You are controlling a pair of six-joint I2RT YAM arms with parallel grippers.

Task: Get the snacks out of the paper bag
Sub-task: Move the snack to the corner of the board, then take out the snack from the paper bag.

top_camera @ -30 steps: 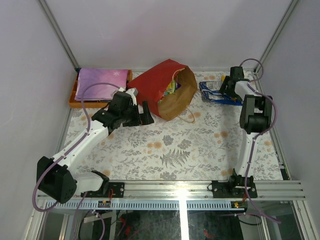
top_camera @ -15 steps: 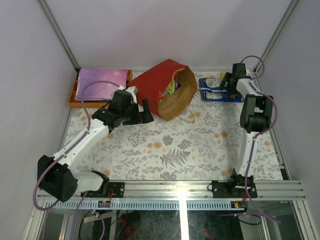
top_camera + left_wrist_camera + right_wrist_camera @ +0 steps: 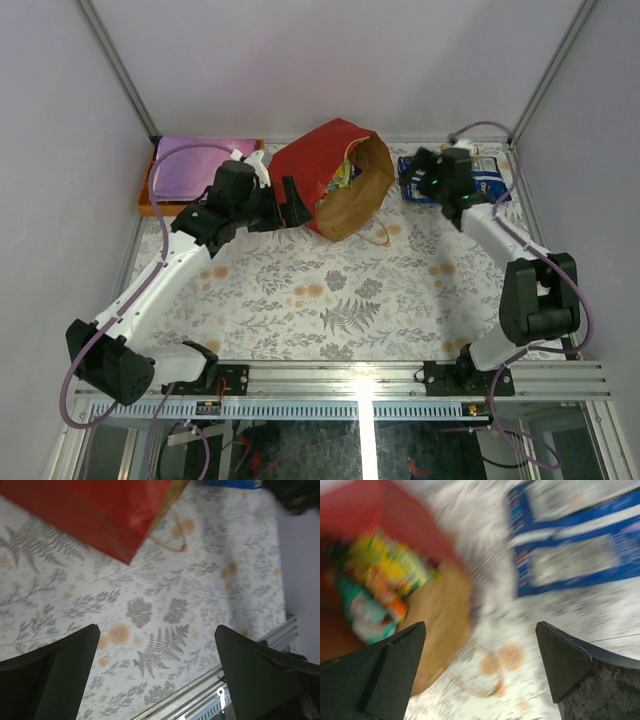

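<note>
The right arm is swinging away from the blue-white bag [image 3: 492, 176], which a second ago was sitting under its wrist and is now lying alone on the table [image 3: 350, 290] at about 2 o'clock, out of the paper bag [image 3: 318, 165]. I am reading that as one snack delivered and the arm heading back for the next. The elbow, bent high a moment ago, is now sitting low toward 5 o'clock, with the forearm stretching toward 11 o'clock. The right wrist view is smearing with motion, but the right gripper [image 3: 480, 627] is showing its fingers apart with nothing between them, facing the bag's brown mouth, where the remaining snacks [image 3: 375, 590] are lying in a jumble of yellow, orange and teal. The paper bag is lying on its side at 12 o'clock of the table, mouth opening toward 4 o'clock and one loop handle [image 3: 378, 232] trailing on the cloth. The left gripper [image 3: 283, 205] is moving too, having shifted toward 12 o'clock until it is sitting just beside the bag's red flank at the bag's 9 o'clock. Its fingers are spread and holding nothing, with the forearm reaching toward 1 o'clock, probably to steady the bag; whether it is touching the paper I cannot tell.
</note>
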